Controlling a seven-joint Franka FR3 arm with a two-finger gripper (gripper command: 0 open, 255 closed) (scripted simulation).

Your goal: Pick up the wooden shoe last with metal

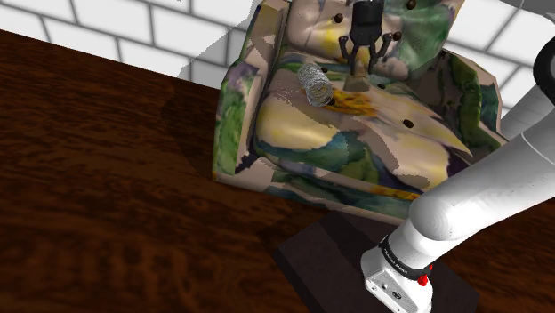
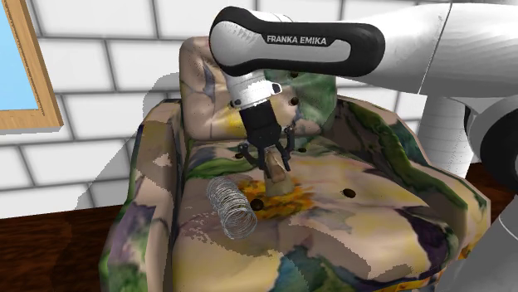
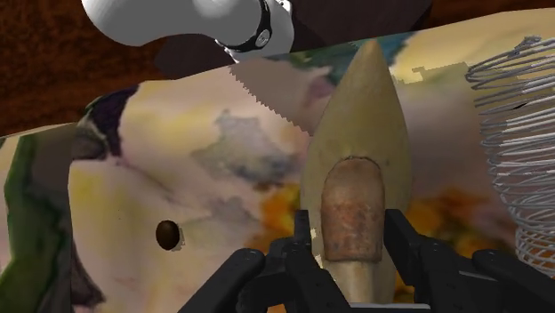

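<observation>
The shoe last [image 3: 356, 133] is a pale wooden, pointed form with a rusty brown metal piece on its upper end. It lies on the seat of a flower-patterned armchair [image 2: 373, 216], its toe pointing away from the hand. My black gripper [image 3: 351, 244] comes down from above, with its fingers [image 3: 302, 244] clasping the metal-topped end from both sides. In the second exterior view the gripper [image 2: 270, 162] grips the last [image 2: 276, 178] just above the cushion. In the shoulder view the gripper [image 1: 360, 71] and last [image 1: 358, 86] sit near the chair's backrest.
A silvery wire coil [image 2: 232, 206] lies on the seat close beside the last, toward the second exterior view's left. The chair's padded arms [image 1: 236, 124] and backrest hem in the seat. A dark wooden floor [image 1: 107, 178] surrounds the chair, and the stand [image 1: 329, 258] is in front.
</observation>
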